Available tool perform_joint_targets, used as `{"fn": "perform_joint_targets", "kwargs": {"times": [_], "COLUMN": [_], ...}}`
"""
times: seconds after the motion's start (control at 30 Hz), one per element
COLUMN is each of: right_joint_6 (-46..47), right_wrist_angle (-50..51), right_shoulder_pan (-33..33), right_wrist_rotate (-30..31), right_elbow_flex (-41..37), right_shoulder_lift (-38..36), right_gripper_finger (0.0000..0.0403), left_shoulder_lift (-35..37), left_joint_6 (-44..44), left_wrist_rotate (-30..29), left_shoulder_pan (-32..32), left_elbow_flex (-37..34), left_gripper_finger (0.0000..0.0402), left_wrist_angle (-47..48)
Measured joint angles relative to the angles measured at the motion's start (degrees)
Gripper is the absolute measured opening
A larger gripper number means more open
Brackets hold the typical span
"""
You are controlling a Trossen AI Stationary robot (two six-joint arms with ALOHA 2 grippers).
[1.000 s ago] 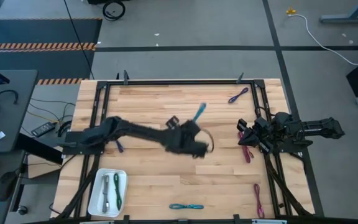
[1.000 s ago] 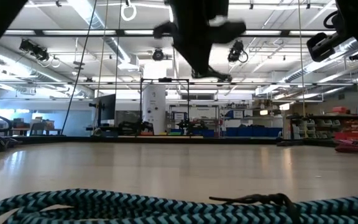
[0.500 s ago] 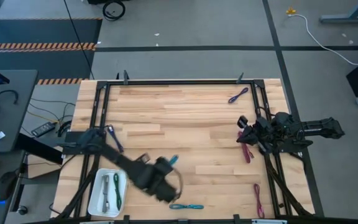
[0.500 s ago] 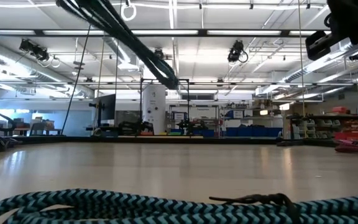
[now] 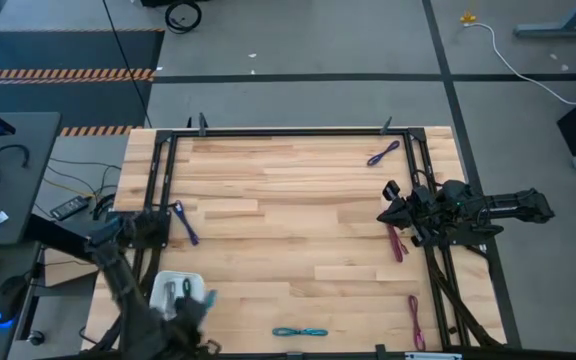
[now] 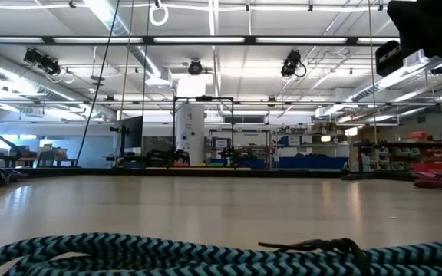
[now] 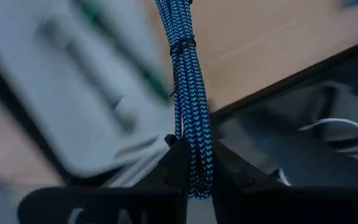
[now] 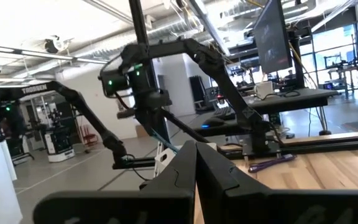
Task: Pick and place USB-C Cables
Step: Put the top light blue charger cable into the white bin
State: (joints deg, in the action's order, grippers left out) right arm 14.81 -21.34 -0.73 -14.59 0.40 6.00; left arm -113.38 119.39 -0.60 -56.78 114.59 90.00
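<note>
The left jaws are closed on a blue cable, a braided bundle pinched low at one end so that most of its length stands out ahead of the fingers. A small black tie cinches the strands partway along. The white tray lies just beyond and to one side of the jaws, with the bench edge close behind the cable. In the high view the left jaws hang at the tray, which already holds a grey and a green bundle.

The right jaws look shut on nothing, parked at the far side of the bench; the right gripper sits just beside a magenta cable.

Judging by the braid and the way it stands out from the grip with hardly a bend, the cable is light, soft and only slightly springy; the woven jacket should give good friction, so slipping seems unlikely. The folded strands could splay if gripped away from the tie, so the best hold is across the whole bundle near that tie or at the fold.

Other bundles lie loose on the bench: a teal cable, a purple cable, another purple by the left arm and a magenta one near the front edge.
</note>
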Motion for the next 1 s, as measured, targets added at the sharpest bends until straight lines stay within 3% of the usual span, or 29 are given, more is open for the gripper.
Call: {"fn": "perform_joint_targets", "kwargs": {"times": [0.17,0.27,0.5,0.77,1.0], "right_joint_6": [0.0,0.2,0.2,0.6,0.5], "right_wrist_angle": [0.0,0.0,-0.6,-2.0,-2.1], "right_shoulder_pan": [0.0,0.0,0.0,0.0,0.0], "right_wrist_rotate": [0.0,0.0,0.1,0.2,0.2], "right_elbow_flex": [0.0,0.0,0.0,0.0,0.0], "right_shoulder_lift": [0.0,0.0,0.0,0.0,0.0], "right_gripper_finger": [0.0011,0.0011,0.0011,0.0011,0.0011], "left_shoulder_lift": [0.0,0.0,-0.1,-0.1,-0.1], "left_joint_6": [13.4,14.8,15.7,15.4,14.0], "left_wrist_rotate": [5.9,10.2,8.8,11.6,11.4], "left_shoulder_pan": [-6.5,-8.0,-5.8,-4.3,-4.6], "left_elbow_flex": [-4.0,-7.9,-20.4,-26.8,-26.2], "left_gripper_finger": [0.0040,0.0040,0.0051,0.0057,0.0130], "left_wrist_angle": [-0.1,-0.1,-1.7,-8.4,-14.7]}}
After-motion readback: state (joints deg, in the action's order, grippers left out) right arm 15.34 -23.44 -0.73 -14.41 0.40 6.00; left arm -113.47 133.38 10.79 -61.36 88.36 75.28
